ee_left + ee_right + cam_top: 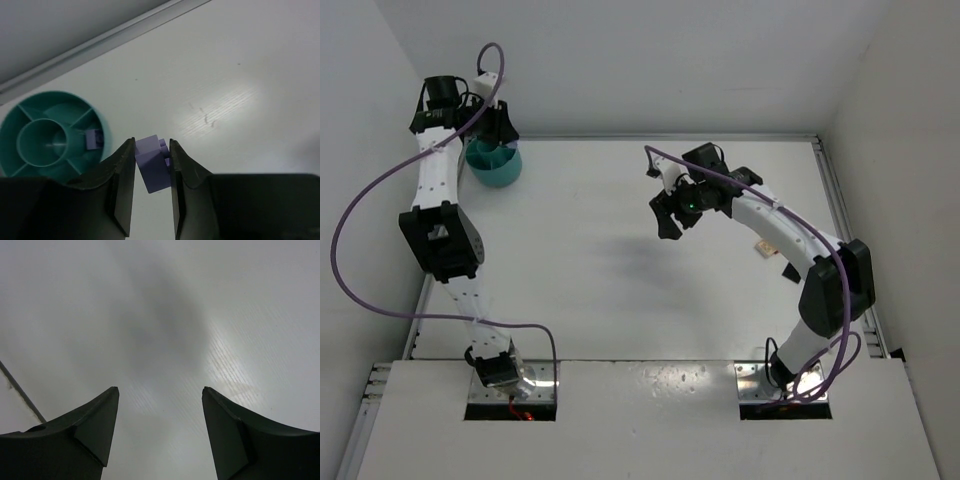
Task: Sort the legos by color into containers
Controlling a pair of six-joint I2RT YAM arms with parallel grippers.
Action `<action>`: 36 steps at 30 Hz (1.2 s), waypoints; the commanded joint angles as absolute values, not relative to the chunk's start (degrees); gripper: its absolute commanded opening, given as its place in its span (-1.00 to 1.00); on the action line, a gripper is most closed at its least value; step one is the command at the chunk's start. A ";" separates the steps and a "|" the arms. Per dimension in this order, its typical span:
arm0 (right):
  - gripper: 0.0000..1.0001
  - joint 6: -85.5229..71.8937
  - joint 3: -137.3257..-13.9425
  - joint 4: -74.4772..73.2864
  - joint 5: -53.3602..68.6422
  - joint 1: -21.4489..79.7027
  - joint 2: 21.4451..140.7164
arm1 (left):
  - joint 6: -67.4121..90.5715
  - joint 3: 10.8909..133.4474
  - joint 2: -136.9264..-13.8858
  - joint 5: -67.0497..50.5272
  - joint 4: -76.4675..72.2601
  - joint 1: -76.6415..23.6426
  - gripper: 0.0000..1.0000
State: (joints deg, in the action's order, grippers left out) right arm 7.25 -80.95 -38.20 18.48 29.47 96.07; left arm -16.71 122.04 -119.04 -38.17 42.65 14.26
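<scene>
Two purple legos: first lego [93, 139] in an outer compartment of one teal bowl [20, 102], second lego [154, 172] pinched by left gripper [152, 145] beside it; right gripper [160, 395] spread.

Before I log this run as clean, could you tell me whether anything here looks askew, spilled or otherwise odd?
Only one thing: the purple brick in the left gripper's jaws sits tilted, not square to them. The teal bowl stands upright beside it, with a second brick inside one compartment; nothing looks spilled.
</scene>
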 commanded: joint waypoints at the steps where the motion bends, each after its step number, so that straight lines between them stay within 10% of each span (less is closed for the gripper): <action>1: 0.36 5.98 -80.86 -35.33 20.13 28.66 94.31 | -26.88 124.89 -120.67 -31.47 45.44 13.80 -0.72; 36: 0.36 5.45 -83.14 -36.39 23.29 28.65 99.76 | -32.43 124.98 -131.40 -20.30 33.75 15.91 -0.64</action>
